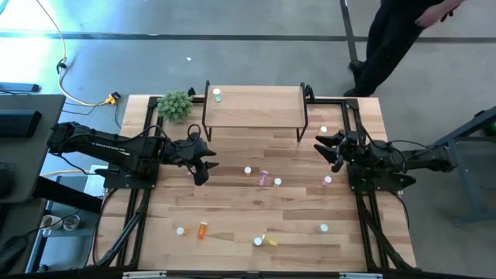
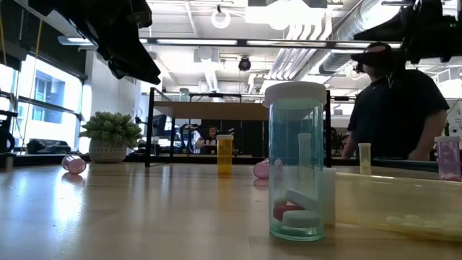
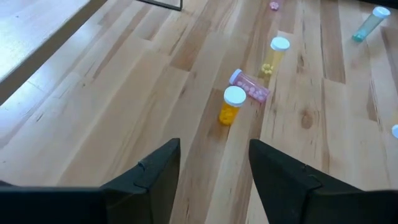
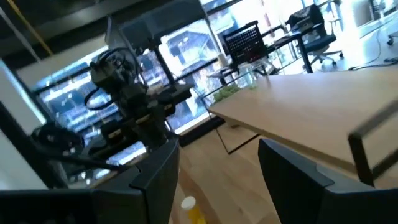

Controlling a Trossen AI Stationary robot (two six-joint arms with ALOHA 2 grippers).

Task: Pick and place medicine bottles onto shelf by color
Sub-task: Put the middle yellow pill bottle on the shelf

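the table (image 1: pixel 232 217) carries the shelf (image 1: pixel 256 108) at its far edge, one green bottle (image 1: pixel 218 95) standing on the shelf's left end. the left gripper (image 1: pixel 203 164) hangs by the shelf's near left leg, fingers apart and empty. the right gripper (image 1: pixel 327 149) hangs near the right leg, fingers apart, empty. other medicine bottles (image 1: pixel 264 177) lie scattered across the table.

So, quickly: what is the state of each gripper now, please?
Left gripper: fingers open, holding nothing.
Right gripper: fingers open, holding nothing.
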